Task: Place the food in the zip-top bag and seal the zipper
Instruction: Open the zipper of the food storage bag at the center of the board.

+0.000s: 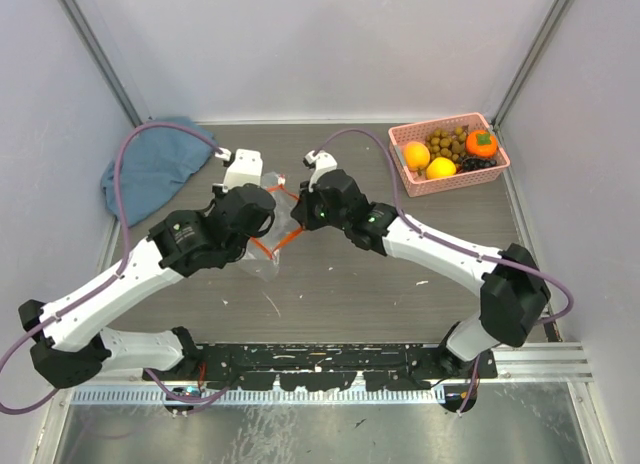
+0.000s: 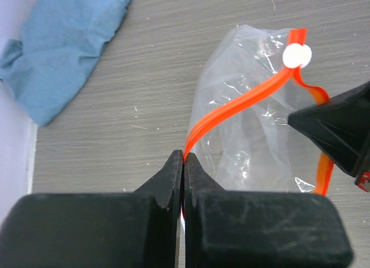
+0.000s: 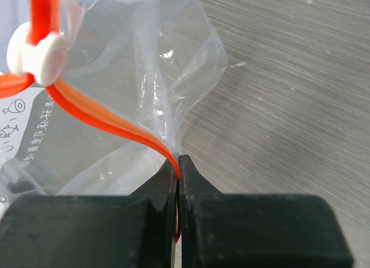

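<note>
Jaws were clamped shut on both arms. Blue cloth (image 1: 150, 169) lay far left. Left gripper (image 2: 183, 158) pinched the zipper (image 2: 243, 100) on one side of the zip-top bag (image 2: 248, 152), mid-table, white slider (image 2: 297, 55) on the strip. Right gripper (image 3: 178, 161) pinched the other side, mouth spread open between them. Food (image 1: 447, 144) sat in the pink basket (image 1: 450, 183), far right, well apart from the bag.

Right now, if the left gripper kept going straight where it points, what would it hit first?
The left gripper is shut on the zipper, so it would push the zip-top bag first. Past that, the line seems to meet bare table, though depth is unclear.
</note>
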Robot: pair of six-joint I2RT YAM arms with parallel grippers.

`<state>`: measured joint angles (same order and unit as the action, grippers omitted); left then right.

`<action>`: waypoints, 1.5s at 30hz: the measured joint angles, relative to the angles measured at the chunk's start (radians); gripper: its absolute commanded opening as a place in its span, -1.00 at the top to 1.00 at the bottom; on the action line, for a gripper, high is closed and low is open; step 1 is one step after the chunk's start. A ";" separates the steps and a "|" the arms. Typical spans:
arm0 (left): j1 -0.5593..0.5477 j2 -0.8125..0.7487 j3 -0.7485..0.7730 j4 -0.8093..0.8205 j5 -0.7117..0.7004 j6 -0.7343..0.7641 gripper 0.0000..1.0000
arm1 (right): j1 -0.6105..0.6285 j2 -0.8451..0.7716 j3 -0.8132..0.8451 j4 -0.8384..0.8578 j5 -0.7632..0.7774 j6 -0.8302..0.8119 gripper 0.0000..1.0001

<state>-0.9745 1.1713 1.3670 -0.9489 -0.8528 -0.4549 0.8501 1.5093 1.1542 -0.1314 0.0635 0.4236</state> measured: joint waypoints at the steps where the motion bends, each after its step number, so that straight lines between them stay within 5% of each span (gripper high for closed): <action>1: -0.008 0.008 0.022 -0.018 -0.018 0.005 1.00 | 0.000 0.011 0.008 0.022 -0.018 0.001 0.89; 14: -0.025 0.136 -0.016 0.003 0.002 0.045 1.00 | -0.001 0.134 -0.036 0.200 -0.106 0.055 0.70; 32: -0.026 0.243 -0.090 0.203 0.191 0.015 1.00 | -0.113 0.018 -0.369 0.505 -0.269 0.295 -0.43; 45: -0.026 0.243 -0.120 0.280 0.251 -0.020 1.00 | -0.106 0.084 -0.425 0.707 -0.294 0.464 -0.52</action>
<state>-1.0004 1.4139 1.2469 -0.6689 -0.6022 -0.4751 0.7444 1.5936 0.7292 0.5758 -0.2302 0.8875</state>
